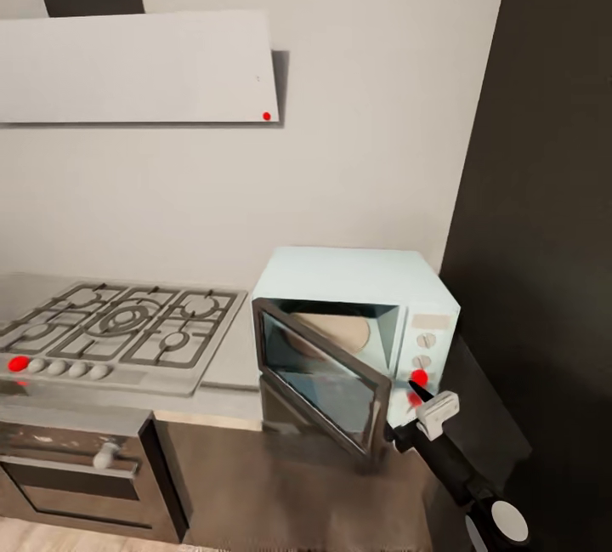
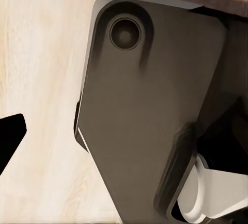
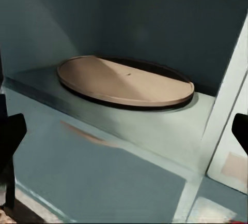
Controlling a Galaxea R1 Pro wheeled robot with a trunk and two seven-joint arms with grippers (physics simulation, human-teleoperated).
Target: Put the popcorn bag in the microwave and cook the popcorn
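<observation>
Right gripper point(image 1: 414, 400) sits lowest and closest in the head view, at about five o'clock, its dark arm rising from the corner toward the microwave point(image 1: 357, 322). Its jaws stand wide apart with nothing between them; the right wrist view shows one dark fingertip point(image 3: 11, 136) at each edge and an open gap between. Straight ahead of those jaws is the microwave's cavity, with the tan turntable point(image 3: 124, 81) lying flat and bare. The door point(image 1: 323, 382) hangs open, swung out toward five o'clock, and the gripper hovers just beside its free edge, near the red dot point(image 1: 419, 377) on the knob panel. No popcorn bag is anywhere I can see, so I judge it has yet to be fetched from the countertop point(image 1: 229, 365). Beyond, at nine o'clock, lies the steel hob point(image 1: 119, 327), the white hood point(image 1: 136, 67) above it. Whether the left jaws are open I cannot tell; that camera looks at wooden floor point(image 2: 41, 79) and dark robot body.
</observation>
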